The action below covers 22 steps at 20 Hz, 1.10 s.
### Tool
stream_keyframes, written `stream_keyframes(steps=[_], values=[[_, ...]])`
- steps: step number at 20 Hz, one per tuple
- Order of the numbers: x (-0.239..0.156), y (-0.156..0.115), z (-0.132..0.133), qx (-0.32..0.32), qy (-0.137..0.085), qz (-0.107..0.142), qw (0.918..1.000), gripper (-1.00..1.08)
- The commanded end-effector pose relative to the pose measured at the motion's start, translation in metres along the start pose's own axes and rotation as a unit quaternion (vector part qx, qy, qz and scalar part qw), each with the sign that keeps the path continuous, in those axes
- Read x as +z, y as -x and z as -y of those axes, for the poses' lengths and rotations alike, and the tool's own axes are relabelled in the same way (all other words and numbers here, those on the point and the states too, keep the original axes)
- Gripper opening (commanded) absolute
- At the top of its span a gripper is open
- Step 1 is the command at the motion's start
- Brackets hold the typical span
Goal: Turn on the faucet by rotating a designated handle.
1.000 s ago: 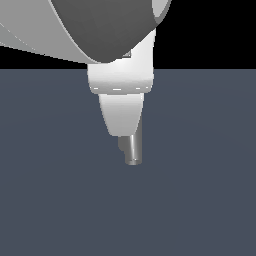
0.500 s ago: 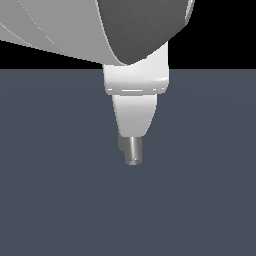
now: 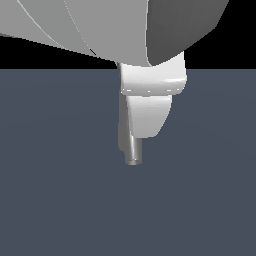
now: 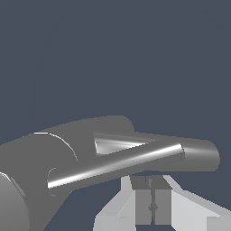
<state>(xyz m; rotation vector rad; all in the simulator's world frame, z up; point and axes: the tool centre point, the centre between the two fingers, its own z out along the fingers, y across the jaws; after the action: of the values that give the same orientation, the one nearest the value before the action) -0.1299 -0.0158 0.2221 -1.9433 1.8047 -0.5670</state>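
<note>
Exterior view: the arm (image 3: 100, 30) fills the top of the frame, with big smooth white and grey shells, and its white tapered wrist piece (image 3: 150, 107) hangs down at centre. Below it a short grey metal tube pokes out, the only visible part of the faucet (image 3: 133, 150), just below frame centre. It is shiny, round in section, and its cut end faces down-frame. The floor (image 3: 50, 200) is flat matte slate blue with no texture, and there is a black band behind it at the top.

Wrist view: the faucet (image 4: 40, 158) sits lower left to centre. It has a fat smooth grey cylinder body with a round cap edge catching a thin highlight. The spout (image 4: 198, 153) is a thicker tube running toward the right edge and ending in a rounded end. The handle (image 4: 117, 164) is a thin straight rod with a bright specular streak along it, crossing in front of the spout at a shallow angle, rising left to right, and rooted at the cap.

The gripper (image 4: 153, 205) is at bottom centre: white blocky housing, and the two dark grey fingers (image 4: 143, 203) pressed together with no gap and nothing between them. The tips sit just below the handle's right half; I can't tell if they touch it.
</note>
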Motion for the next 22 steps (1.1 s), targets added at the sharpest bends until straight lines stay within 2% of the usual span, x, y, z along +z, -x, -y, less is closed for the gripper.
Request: stream_keyframes(steps=[1,6,7,22], values=[[0.001,-0.017,-0.004,0.015,0.002,-0.007,0.9999,-1.0],[0.001,-0.025,-0.006,0.015,0.003,-0.008,0.9999,-1.0],[0.0,-0.01,-0.001,0.0,0.0,0.0,1.0,-1.0],[0.0,-0.057,0.026,0.009,0.002,-0.005,0.9999,-1.0]])
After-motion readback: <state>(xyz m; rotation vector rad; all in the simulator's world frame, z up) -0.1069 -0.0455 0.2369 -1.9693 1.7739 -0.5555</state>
